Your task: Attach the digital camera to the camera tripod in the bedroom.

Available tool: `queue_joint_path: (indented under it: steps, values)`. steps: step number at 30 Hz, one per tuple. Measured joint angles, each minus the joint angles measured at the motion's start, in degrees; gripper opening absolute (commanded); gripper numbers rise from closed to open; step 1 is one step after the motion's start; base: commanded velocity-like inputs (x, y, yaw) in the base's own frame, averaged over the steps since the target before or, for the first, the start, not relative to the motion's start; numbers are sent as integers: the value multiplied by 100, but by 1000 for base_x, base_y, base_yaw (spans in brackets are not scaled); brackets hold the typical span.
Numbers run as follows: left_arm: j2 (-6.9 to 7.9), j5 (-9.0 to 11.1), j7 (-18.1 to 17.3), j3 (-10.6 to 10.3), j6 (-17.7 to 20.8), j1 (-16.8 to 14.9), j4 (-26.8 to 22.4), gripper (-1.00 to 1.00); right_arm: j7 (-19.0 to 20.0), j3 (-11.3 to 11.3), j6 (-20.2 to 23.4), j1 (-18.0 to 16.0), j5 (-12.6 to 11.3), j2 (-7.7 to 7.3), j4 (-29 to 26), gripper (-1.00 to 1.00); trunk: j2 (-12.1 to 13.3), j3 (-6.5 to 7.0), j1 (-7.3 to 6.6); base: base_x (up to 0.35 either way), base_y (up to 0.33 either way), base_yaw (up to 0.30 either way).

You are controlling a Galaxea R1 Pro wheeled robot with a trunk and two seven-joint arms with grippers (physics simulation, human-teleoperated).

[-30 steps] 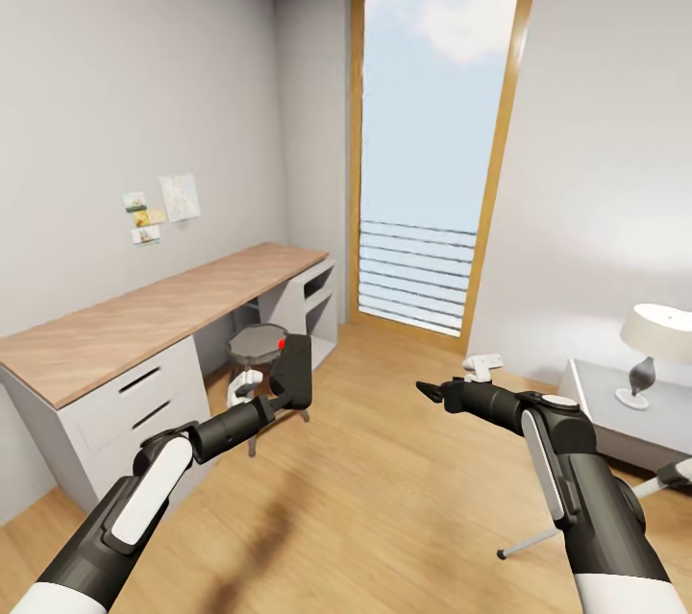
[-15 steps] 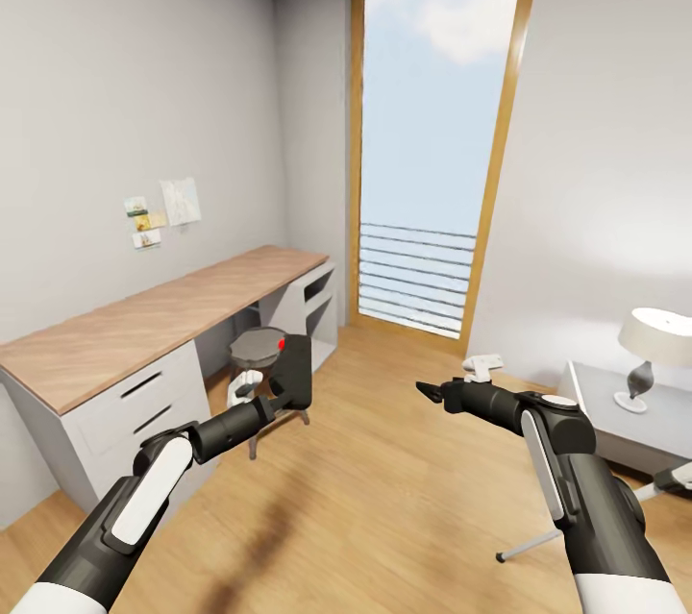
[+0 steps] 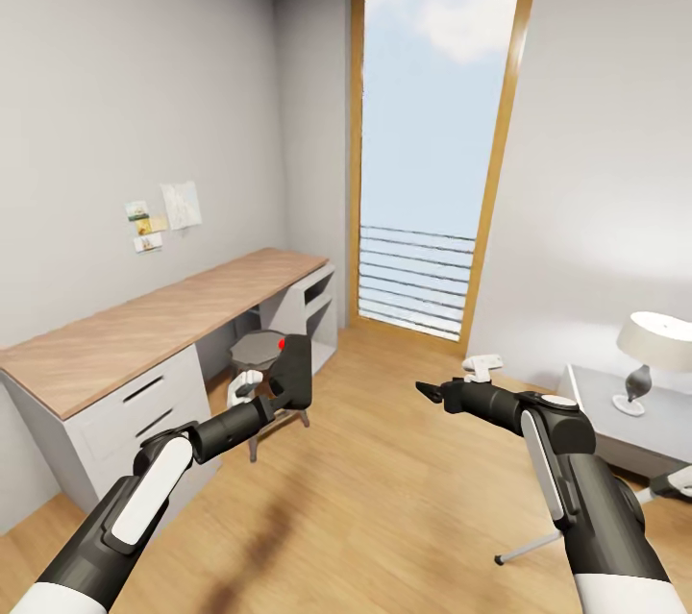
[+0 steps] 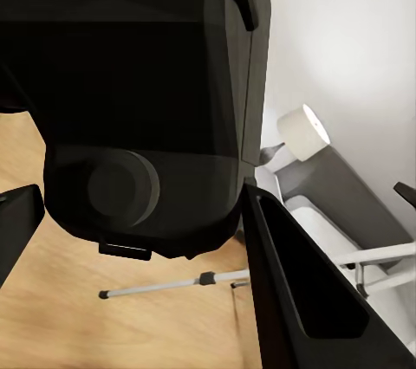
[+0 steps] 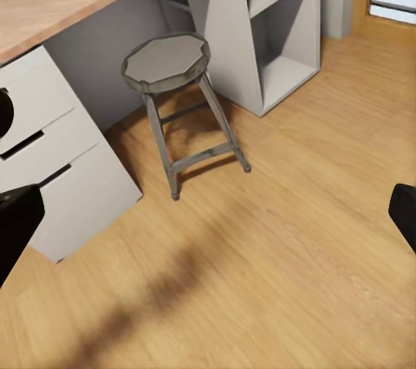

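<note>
Left hand (image 3: 272, 390) grips one digital camera (image 3: 293, 372); right hand (image 3: 432, 391) spread open, one stool (image 5: 165, 62)

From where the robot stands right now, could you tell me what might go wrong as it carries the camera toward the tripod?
1. The digital camera sits high in the left gripper, so a jolt might shift it.
2. Just one leg of the camera tripod shows at the view's lower right, behind the right arm; turning that way could knock it.
3. The table lamp on the grey table stands near that side; a wide swing may clip it.
</note>
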Motion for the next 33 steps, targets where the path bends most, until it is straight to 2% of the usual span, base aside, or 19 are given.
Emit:
queue_joint_path:
  steps: [33]
  values:
    - [-9, -1, 1, -4, 0, 0, -8, -100, 0, 0, 2, 0, -1, 0, 8, 100, 1325, 594, -725, 0, 0, 0]
